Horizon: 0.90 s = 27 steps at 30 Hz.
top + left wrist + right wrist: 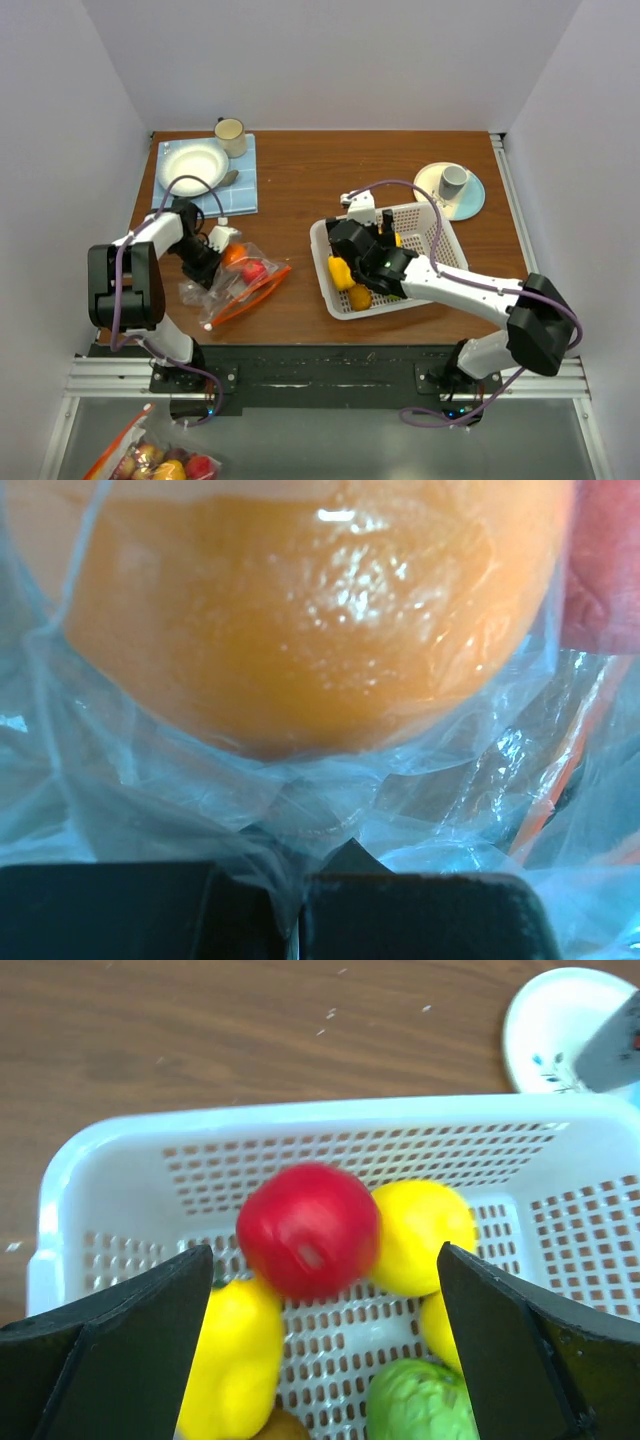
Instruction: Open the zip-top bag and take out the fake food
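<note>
white basket (300,1115) with red fruit (308,1228) below wide-apart right fingers (110,1350); left fingers (150,915) pinch zip-top bag (130,780) holding orange fruit (300,610).

The table (300,180) is brown wood grain, with white panels on three sides and a black rail along its near edge. A white perforated basket (322,265) sits on it right of centre, slightly askew. Left of the basket, with bare wood between, lies the clear bag (225,295), its orange-red zip strip on the side facing the basket. Farther left of the basket and beyond it, a blue mat (245,180) lies flat. Near the basket's far right corner, but apart from it, rests a pale plate (470,203). A few white specks dot the wood beyond the basket.
</note>
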### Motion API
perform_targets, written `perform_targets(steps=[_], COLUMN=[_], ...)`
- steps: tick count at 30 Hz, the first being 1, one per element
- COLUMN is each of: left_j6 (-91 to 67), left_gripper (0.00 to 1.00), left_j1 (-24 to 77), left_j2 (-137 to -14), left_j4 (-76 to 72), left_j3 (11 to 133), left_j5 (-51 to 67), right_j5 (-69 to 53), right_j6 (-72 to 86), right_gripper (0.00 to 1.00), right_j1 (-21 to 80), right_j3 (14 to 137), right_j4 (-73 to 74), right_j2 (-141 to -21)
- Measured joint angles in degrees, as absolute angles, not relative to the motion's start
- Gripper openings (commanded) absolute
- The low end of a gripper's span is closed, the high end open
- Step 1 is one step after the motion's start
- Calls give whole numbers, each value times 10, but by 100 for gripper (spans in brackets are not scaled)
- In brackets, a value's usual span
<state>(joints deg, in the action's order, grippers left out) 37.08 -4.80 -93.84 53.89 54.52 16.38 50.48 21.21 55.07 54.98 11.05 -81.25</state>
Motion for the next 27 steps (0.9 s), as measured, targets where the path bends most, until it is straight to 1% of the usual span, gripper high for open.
perform_targets(steps=[3,4,5,7,8,10,11,12,13,15,19,25,27], left_j6=[371,371,371,371,371,371,371,371,370,370,370,371,371], left_gripper=[0,0,0,0,0,0,0,0,0,0,0,0,0], left_j1=[-48,-48,-48,-47,-47,-47,-47,-47,-47,-47,-47,-44,-44], left_j2=[-938,-938,-938,-938,-938,-938,-938,-938,-938,-938,-938,-938,-938], left_j4=[540,540,541,542,543,545,544,545,545,545,545,545,545], left_j3=[545,545,545,546,547,548,549,549,549,549,549,549,549], left_j5=[167,169,170,171,172,173,173,174,174,174,173,173,173], right_j5=[464,451,438,424,418,399,389,379,365,341,316,271,259], right_j6=[204,200,192,173,161,143,140,138,138,145,157,167,169], right_gripper=[99,97,85,71,57,37,17,7,0,0,0,0,4], right_j1=[557,560,566,593,621,681,707,726,747,769,774,774,774], right_j3=[554,555,556,557,561,571,577,581,583,583,590,646,677], right_j4=[118,117,115,107,102,85,72,61,45,20,-18,-57,-62], right_j2=[-813,-812,-811,-809,-811,-822,-832,-842,-854,-883,-952,-1060,-1092])
